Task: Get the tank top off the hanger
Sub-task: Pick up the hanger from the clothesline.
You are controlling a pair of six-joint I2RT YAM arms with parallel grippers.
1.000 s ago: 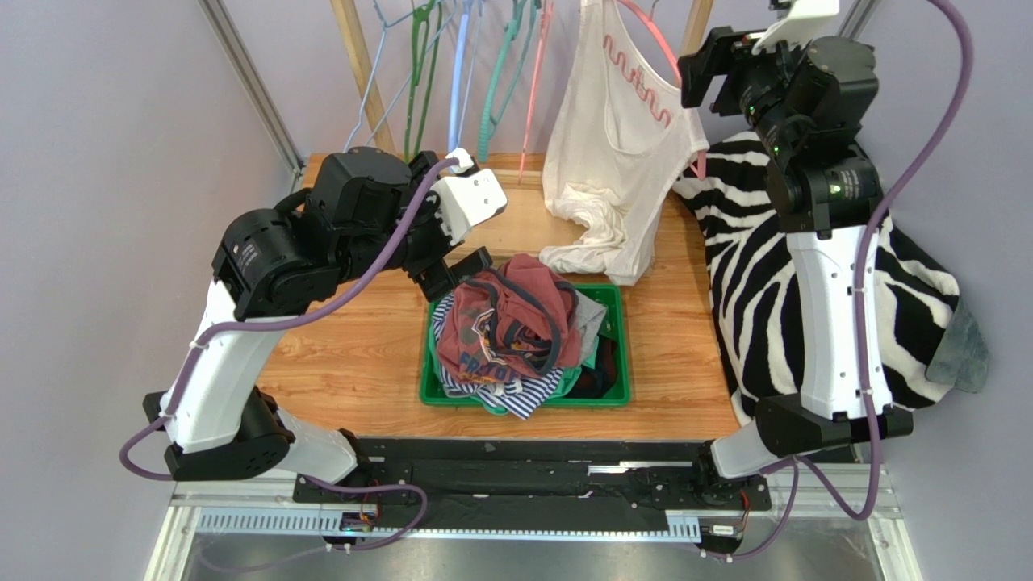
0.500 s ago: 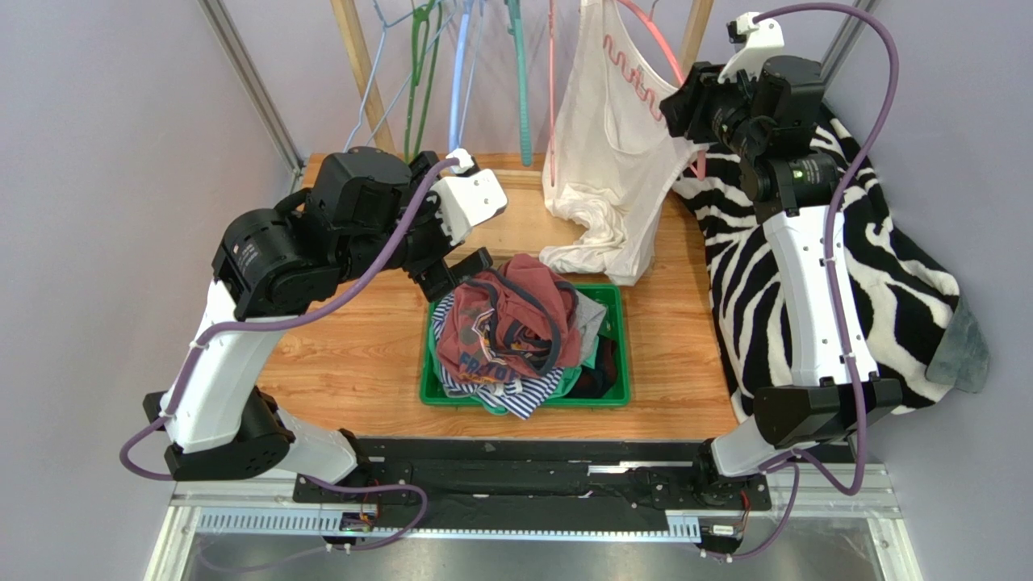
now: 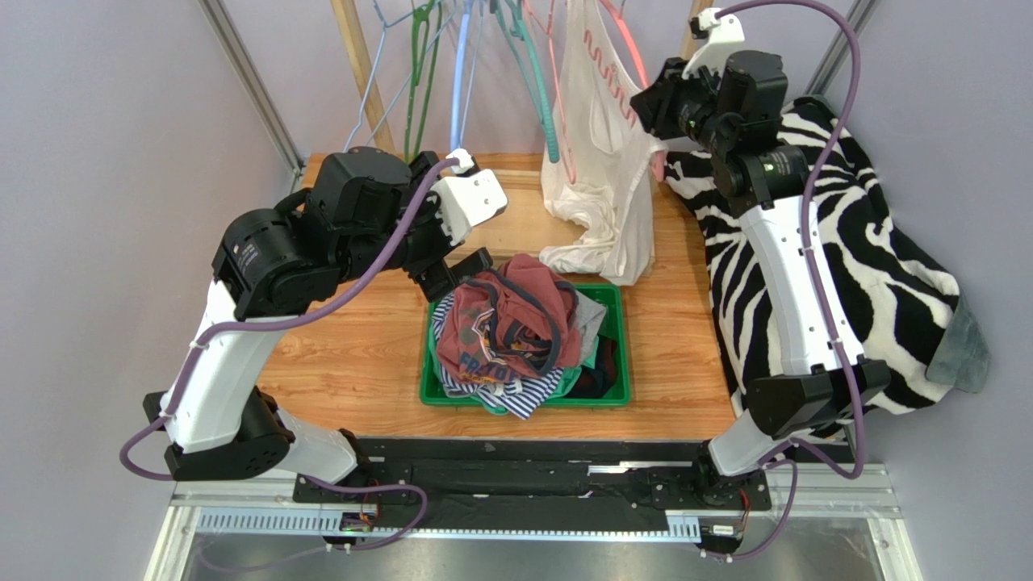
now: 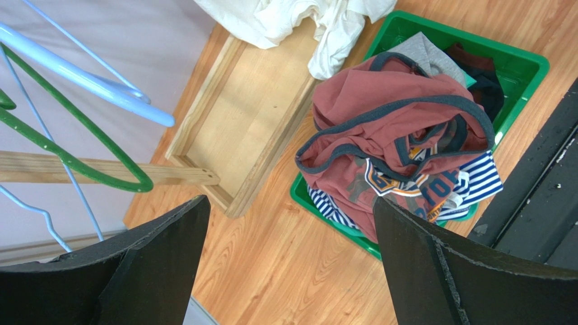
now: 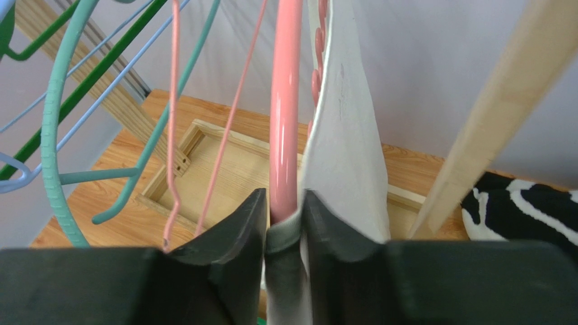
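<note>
A white tank top (image 3: 603,170) with red stitching hangs on a pink hanger (image 3: 634,46) at the back; its hem lies bunched on the table. My right gripper (image 3: 651,99) is shut on the tank top's strap where it wraps the pink hanger arm (image 5: 285,135), and the white cloth (image 5: 346,156) falls beside the fingers (image 5: 234,230). My left gripper (image 3: 467,260) is open and empty above the table, beside the green bin. In the left wrist view its fingers (image 4: 163,257) frame bare wood.
A green bin (image 3: 616,387) heaped with clothes sits mid-table, also in the left wrist view (image 4: 522,68). Empty teal, green, blue and pink hangers (image 3: 521,61) hang at the back left. A wooden tray base (image 3: 515,224) lies under them. A zebra-print cloth (image 3: 897,279) covers the right.
My right arm has swung left and down along the rail, dragging the pink hanger and tank top left; neighbouring hangers swing. The left arm has not moved.
</note>
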